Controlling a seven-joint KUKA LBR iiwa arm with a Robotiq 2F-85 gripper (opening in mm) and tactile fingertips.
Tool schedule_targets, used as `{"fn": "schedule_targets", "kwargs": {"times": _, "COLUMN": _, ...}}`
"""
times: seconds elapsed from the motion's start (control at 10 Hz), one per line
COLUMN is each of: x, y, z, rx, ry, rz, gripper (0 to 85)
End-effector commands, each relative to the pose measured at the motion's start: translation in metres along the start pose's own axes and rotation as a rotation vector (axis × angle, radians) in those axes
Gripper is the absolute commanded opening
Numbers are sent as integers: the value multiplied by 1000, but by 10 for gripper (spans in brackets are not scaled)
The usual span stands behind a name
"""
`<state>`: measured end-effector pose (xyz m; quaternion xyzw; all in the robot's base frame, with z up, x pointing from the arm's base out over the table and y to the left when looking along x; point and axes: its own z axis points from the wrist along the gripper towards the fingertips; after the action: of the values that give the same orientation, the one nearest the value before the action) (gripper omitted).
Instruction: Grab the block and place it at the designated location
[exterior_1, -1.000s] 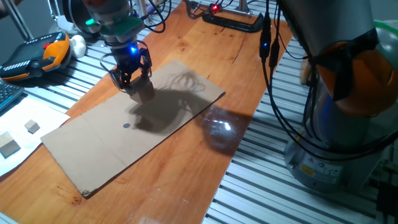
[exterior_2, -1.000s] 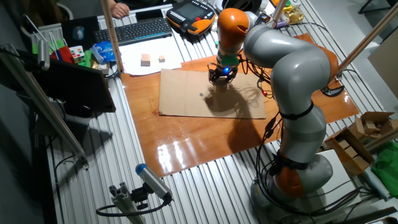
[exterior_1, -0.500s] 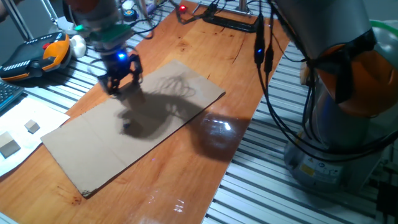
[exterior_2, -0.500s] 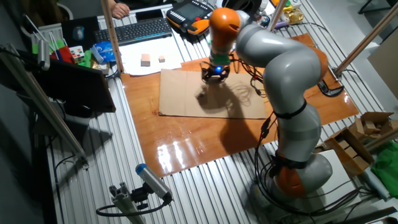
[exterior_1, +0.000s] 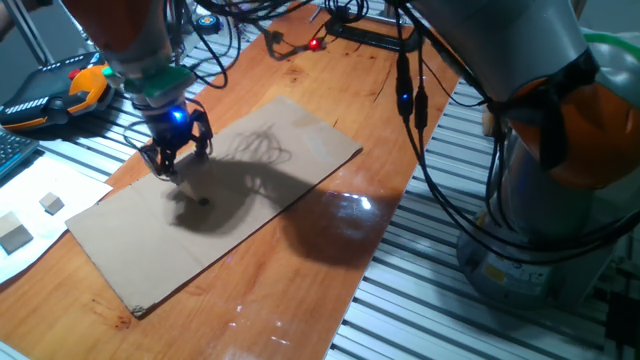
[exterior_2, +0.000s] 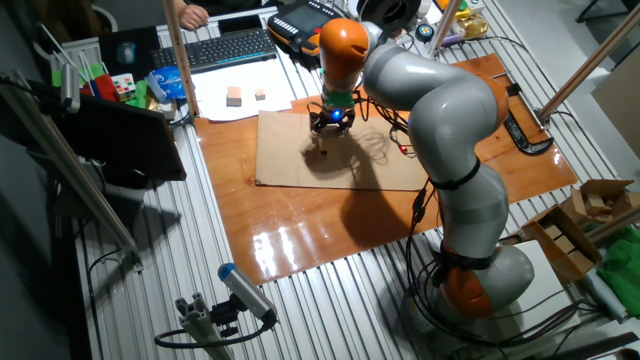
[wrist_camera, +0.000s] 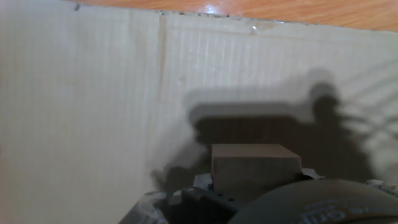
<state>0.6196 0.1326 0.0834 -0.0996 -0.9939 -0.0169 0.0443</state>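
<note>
My gripper (exterior_1: 168, 165) hangs low over the left part of the brown cardboard sheet (exterior_1: 120, 240), shut on the block. In the hand view the block (wrist_camera: 255, 165) shows as a tan wooden cube at the bottom centre, just above the cardboard (wrist_camera: 81, 93), with its shadow beyond it. In the other fixed view the gripper (exterior_2: 328, 124) stands over the sheet's (exterior_2: 290, 168) upper middle. The designated location (exterior_1: 203, 201) is a small dark dot lying in the arm's shadow, a little right of and nearer than the gripper. It does not show in the hand view.
A white paper at the left carries a small pale cube (exterior_1: 52, 204) and a larger wooden cube (exterior_1: 14, 236). An orange teach pendant (exterior_1: 60, 85) and a keyboard (exterior_2: 225, 47) lie beyond. The robot's base (exterior_1: 560, 200) and hanging cables (exterior_1: 420, 110) stand at the right.
The gripper, still holding the block, has swung left across the cardboard towards the white paper. Its shadow now covers the dot.
</note>
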Motion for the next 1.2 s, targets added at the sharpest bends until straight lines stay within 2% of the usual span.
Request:
{"fn": "schedule_targets", "kwargs": {"times": 0.0, "x": 1, "y": 0, "z": 7, "rx": -5, "ry": -14, "rz": -1, "gripper": 487}}
{"fn": "schedule_targets", "kwargs": {"times": 0.1, "x": 3, "y": 2, "z": 13, "rx": -2, "ry": -25, "rz": -6, "gripper": 493}}
{"fn": "schedule_targets", "kwargs": {"times": 0.4, "x": 5, "y": 5, "z": 17, "rx": -12, "ry": -20, "rz": -2, "gripper": 510}}
{"fn": "schedule_targets", "kwargs": {"times": 0.7, "x": 12, "y": 8, "z": 22, "rx": -1, "ry": -37, "rz": -1, "gripper": 527}}
{"fn": "schedule_targets", "kwargs": {"times": 0.8, "x": 11, "y": 7, "z": 22, "rx": -2, "ry": -40, "rz": -1, "gripper": 560}}
{"fn": "schedule_targets", "kwargs": {"times": 1.0, "x": 11, "y": 7, "z": 22, "rx": 18, "ry": -50, "rz": 8, "gripper": 713}}
{"fn": "schedule_targets", "kwargs": {"times": 1.1, "x": 11, "y": 7, "z": 22, "rx": 19, "ry": -49, "rz": 11, "gripper": 737}}
